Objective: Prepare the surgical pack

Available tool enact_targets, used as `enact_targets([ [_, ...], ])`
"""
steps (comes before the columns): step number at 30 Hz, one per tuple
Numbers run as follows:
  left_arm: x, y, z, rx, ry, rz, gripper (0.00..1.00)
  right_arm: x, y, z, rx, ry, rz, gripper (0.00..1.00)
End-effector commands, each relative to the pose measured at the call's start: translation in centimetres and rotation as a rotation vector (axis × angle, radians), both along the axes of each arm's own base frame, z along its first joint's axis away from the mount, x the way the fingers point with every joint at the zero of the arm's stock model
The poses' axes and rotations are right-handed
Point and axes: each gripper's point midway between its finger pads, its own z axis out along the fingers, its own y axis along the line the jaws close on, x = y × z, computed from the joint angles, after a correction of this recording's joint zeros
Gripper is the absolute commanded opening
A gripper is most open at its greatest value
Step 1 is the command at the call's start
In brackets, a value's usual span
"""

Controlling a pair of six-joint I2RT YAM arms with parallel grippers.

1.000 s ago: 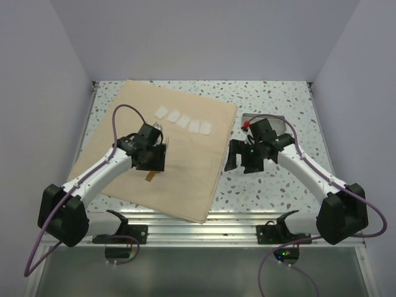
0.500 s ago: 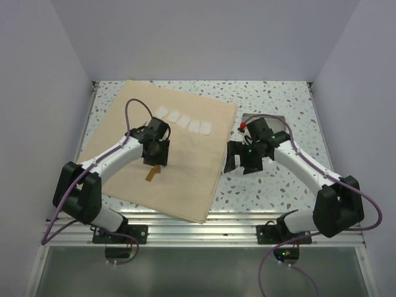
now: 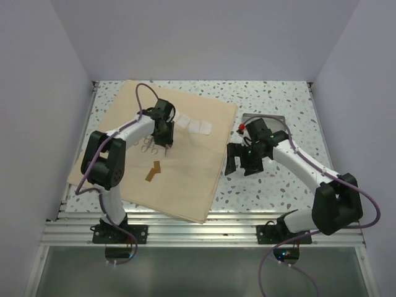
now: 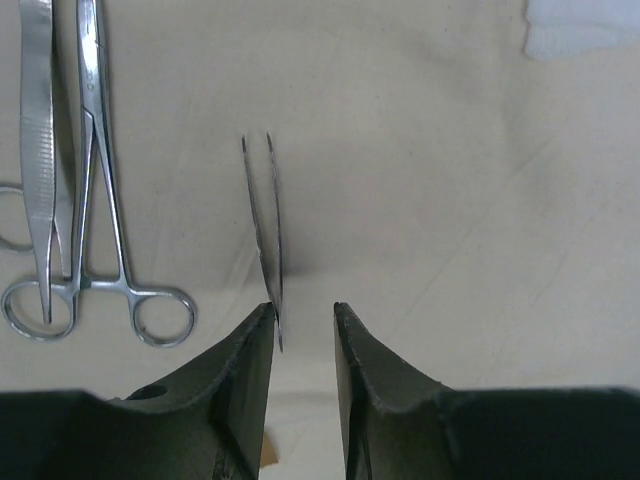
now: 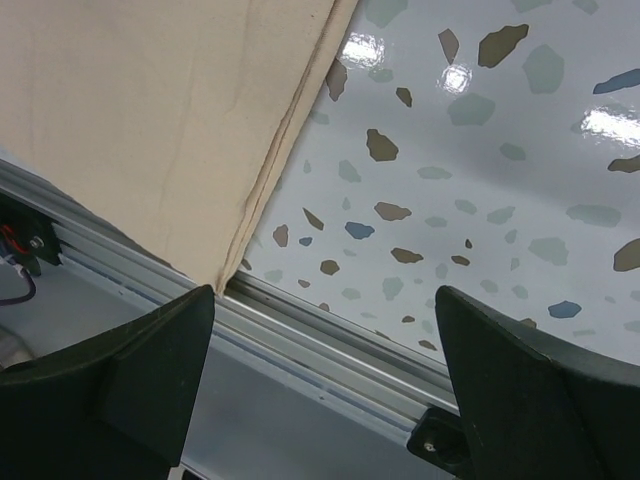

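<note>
Surgical pack: fabric sheet (image 3: 185,179) spread over the left of the table (image 3: 272,179); gauze squares (image 3: 195,125) and steel instruments (image 4: 37,120) laid on it.
Left gripper (image 4: 304,312): fingers narrowly parted, nothing clamped.
Tweezers (image 4: 268,240): flat on the sheet, rear end beside one fingertip.
Right gripper (image 5: 325,295): spread wide above the bare tabletop just right of the sheet.

The speckled tabletop (image 3: 272,93) carries 2 things directly: a tan fabric sheet (image 3: 185,173) across the left half of the frame, and a grey tray (image 3: 280,117) at centre right.
</note>
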Motion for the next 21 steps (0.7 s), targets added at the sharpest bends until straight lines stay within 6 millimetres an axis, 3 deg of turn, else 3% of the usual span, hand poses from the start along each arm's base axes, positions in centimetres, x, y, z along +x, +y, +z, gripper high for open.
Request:
enact_targets([
  [1, 3.1, 0.1, 0.2, -0.03, -0.044, -0.001, 0.33, 0.4, 0.2, 1.0, 0.001, -0.016, 0.022, 0.96],
  [11, 4.4, 0.4, -0.9, -0.046, -0.019, -0.002, 0.31, 1.0, 0.4, 0.9, -0.003, -0.007, 0.014, 0.96],
  [16, 4.1, 0.0, -1.6, -0.061, 0.002, -0.012, 0.2, 1.7, 0.9, 1.1, 0.005, -0.01, 0.013, 0.96],
  [21, 3.6, 0.1, -2.2, -0.057, 0.023, -0.021, 0.17, 3.1, 1.6, 1.8, 0.023, -0.025, 0.009, 0.96],
])
